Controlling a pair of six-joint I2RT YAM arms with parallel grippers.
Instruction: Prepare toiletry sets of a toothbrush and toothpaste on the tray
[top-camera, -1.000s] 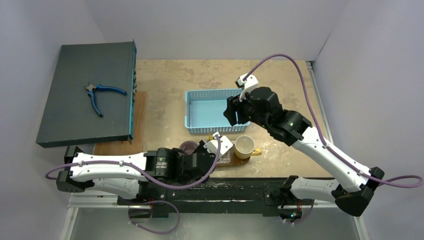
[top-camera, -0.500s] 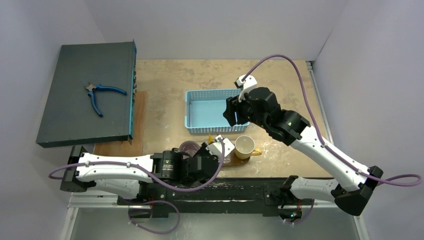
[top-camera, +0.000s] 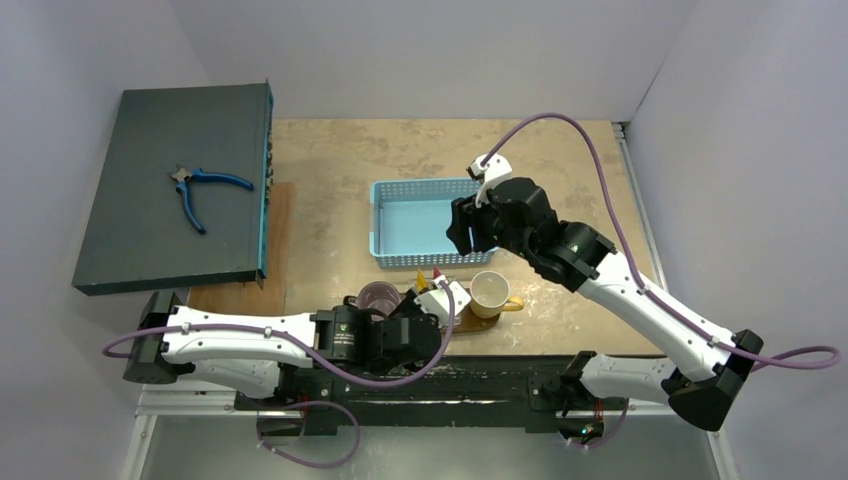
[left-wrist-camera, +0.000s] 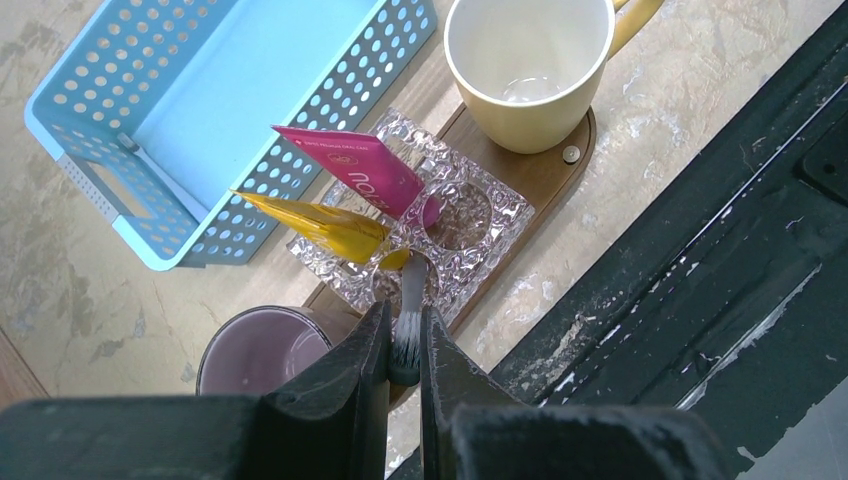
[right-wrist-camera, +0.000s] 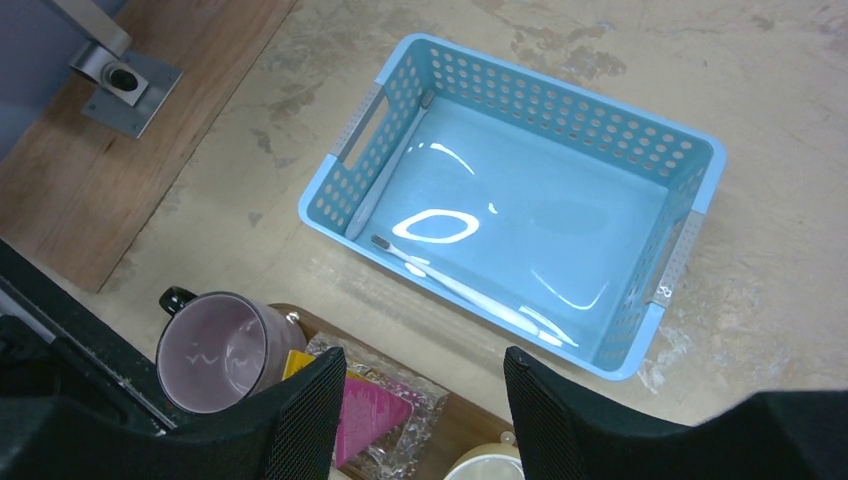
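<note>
Left gripper (left-wrist-camera: 405, 322) rightward; yellow mug (left-wrist-camera: 528, 95) beyond

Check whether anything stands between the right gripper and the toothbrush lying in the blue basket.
Nothing visible does. The toothbrush lies uncovered on the floor of the blue basket, close to one wall; the right gripper is open above it.

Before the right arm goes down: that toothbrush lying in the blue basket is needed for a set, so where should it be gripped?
Probably mid-handle on the toothbrush, coming from straight above and closing across it: it lies flat on the blue basket floor, close along one wall.
</note>
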